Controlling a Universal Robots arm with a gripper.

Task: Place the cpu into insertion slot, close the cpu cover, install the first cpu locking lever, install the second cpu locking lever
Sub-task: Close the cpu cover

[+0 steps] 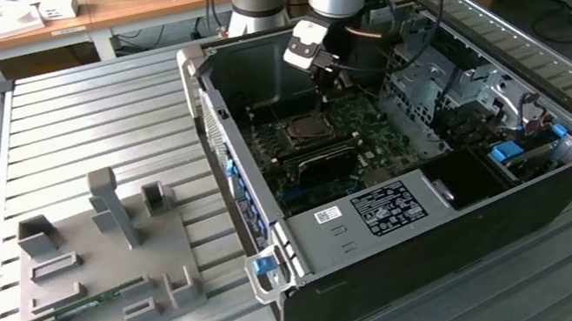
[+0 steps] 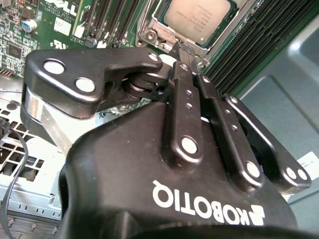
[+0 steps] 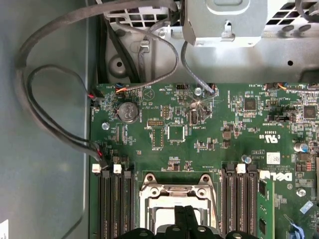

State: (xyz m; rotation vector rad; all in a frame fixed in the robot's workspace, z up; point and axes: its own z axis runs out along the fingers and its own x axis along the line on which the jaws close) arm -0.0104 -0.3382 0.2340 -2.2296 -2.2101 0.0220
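The cpu (image 2: 199, 17) lies flat in the insertion slot (image 1: 307, 128) on the green board inside the open computer case; its silver top also shows in the first wrist view (image 3: 163, 218). The cpu cover (image 3: 149, 195) lies down around the chip as a silver frame (image 2: 149, 31), hinge side (image 3: 177, 189) toward the board's middle. My gripper (image 1: 339, 83) hangs over the board just beyond the slot. Its two black fingers are pressed together, shut, with tips (image 2: 183, 50) at the frame's edge and nothing visible between them. The same fingers (image 3: 180, 219) reach over the slot in the first wrist view.
Long black memory slots (image 3: 113, 204) flank the slot on both sides. Cables (image 3: 55, 124) run along the case wall, and a metal drive cage (image 1: 426, 83) stands close to the arm. On the exterior view's left, a grey fixture plate (image 1: 96, 282) holds a memory stick (image 1: 88, 303).
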